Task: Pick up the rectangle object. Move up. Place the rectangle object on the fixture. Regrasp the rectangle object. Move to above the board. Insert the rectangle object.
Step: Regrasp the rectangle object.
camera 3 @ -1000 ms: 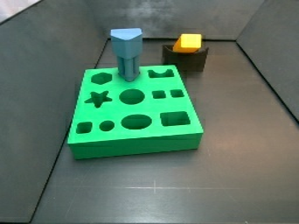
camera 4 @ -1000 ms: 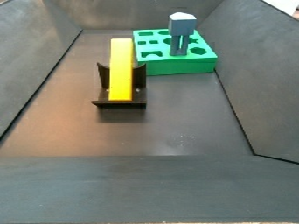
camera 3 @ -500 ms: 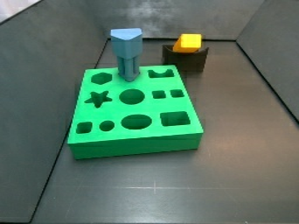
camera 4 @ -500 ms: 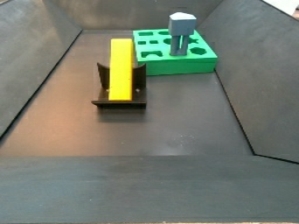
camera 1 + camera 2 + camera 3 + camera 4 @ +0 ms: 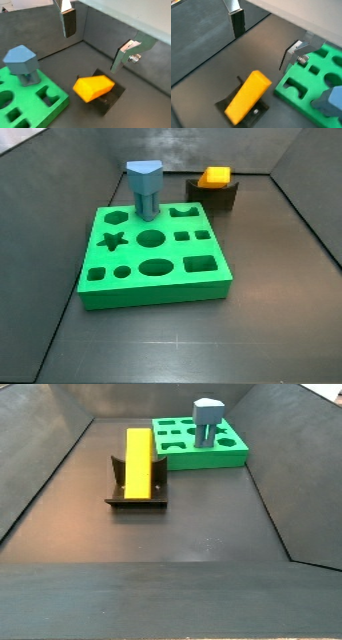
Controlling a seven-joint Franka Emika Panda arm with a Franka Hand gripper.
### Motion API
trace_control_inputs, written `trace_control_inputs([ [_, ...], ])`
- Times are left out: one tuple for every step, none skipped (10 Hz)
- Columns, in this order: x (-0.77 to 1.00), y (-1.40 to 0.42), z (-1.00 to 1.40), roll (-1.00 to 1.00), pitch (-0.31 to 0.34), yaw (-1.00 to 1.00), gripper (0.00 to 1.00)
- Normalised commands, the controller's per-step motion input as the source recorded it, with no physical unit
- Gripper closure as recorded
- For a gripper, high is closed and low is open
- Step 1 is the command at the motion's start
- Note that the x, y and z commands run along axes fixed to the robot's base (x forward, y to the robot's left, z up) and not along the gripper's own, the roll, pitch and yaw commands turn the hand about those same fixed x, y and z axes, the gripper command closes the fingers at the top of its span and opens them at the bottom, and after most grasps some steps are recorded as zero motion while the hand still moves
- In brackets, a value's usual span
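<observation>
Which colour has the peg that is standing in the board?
Blue. The peg shows best in a side view; the open gripper is above the fixture.

1. Gripper [image 5: 95,40]: flat silver fingers [image 5: 68,22] spread wide, nothing between them, above the dark floor.
2. Elongated orange-yellow rectangular block [image 5: 92,88] rests on small dark fixture [image 5: 111,100].
3. Blue pentagon-topped peg [image 5: 21,62] stands in bright green board [image 5: 40,102].

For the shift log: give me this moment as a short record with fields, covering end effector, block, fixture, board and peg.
end effector: open, empty, above the fixture; seen only in the wrist views
rectangle object: orange-yellow, lying in the fixture's notch, not held
fixture: dark block on the floor beside the board
board: green slab, the holes in view empty but one
blue peg: upright in a hole near the board's edge
task stage: placed on fixture, regrasp not yet done
</observation>
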Motion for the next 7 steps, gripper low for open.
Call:
trace_control_inputs([
  [0.05, -0.03, -0.01, 1.0, 0.064, 0.05, 0.0],
  [0.06, -0.03, 0.0, 1.0, 0.071, 0.05, 0.0],
  [0.08, -0.03, -0.01, 1.0, 0.089, 0.06, 0.0],
  [0.09, -0.04, -0.01, 1.0, 0.105, 0.06, 0.0],
  [0.11, -0.04, -0.01, 1.0, 0.125, 0.07, 0.0],
  [0.12, -0.05, -0.01, 1.0, 0.154, 0.09, 0.0],
  [0.13, -0.05, -0.01, 1.0, 0.176, 0.1, 0.0],
])
